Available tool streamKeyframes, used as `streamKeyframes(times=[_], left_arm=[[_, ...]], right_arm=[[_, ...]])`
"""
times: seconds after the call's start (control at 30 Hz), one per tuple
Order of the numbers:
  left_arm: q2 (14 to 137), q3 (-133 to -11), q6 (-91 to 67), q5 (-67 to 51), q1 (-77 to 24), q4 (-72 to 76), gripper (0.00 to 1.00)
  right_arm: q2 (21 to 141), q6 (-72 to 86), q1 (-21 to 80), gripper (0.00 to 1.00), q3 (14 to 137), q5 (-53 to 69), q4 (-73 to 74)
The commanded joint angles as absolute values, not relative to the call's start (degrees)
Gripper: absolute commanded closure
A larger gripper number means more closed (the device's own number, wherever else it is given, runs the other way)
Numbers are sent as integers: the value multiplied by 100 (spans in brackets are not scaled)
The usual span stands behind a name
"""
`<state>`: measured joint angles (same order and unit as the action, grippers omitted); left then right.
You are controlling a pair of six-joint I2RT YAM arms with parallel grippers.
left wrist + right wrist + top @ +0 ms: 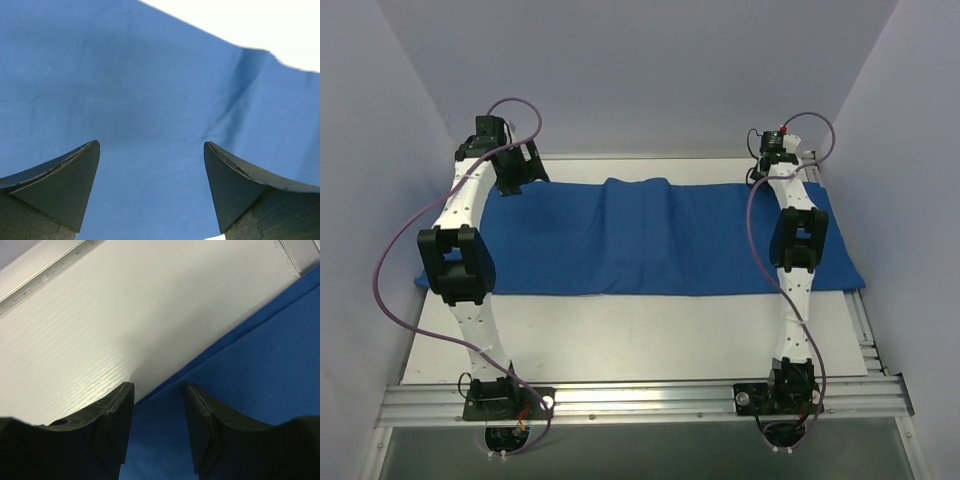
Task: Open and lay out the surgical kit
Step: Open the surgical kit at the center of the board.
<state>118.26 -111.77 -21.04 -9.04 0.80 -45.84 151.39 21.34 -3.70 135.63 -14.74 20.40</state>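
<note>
Two pale walls (370, 150) flank white table (620, 340); blue cloth (650, 240) spread.

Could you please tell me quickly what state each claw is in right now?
Left claw: open, empty, above the blue cloth.
Right claw: partly open at the cloth's edge, nothing gripped.

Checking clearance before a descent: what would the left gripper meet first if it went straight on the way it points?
The blue cloth wrap, which fills the view between the open fingers of the left gripper; how far off it lies is unclear.
</note>
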Motion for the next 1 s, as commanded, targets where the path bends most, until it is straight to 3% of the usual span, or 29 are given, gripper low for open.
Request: streamKeyframes(times=[0.0,0.23,0.37,0.43,0.53,0.8,0.97], left_arm=[[12014,-11830,-2294,-1169,62,-5009,6],[11883,-11690,-2215,-870,62,-5027,6],[11848,-11567,-2171,-905,62,-5019,6],[11795,-11523,-2162,-896,62,-4992,6],[11777,-11514,-2136,-888,62,-5027,6],[11839,-11505,-2127,-1167,62,-5247,6],[11857,-11444,-2241,-1380,97,-5379,6]], right_arm=[[15240,2329,-369,57,13834,-1468,2065],[15302,2338,-387,72,13957,-1424,2057],[15302,2285,-404,88,13966,-1397,2083],[15258,2303,-404,90,13948,-1424,2092],[15188,2294,-413,100,13931,-1406,2065],[14732,2338,-448,100,13861,-1319,2197],[13774,2627,-475,100,13299,-1081,2784]])
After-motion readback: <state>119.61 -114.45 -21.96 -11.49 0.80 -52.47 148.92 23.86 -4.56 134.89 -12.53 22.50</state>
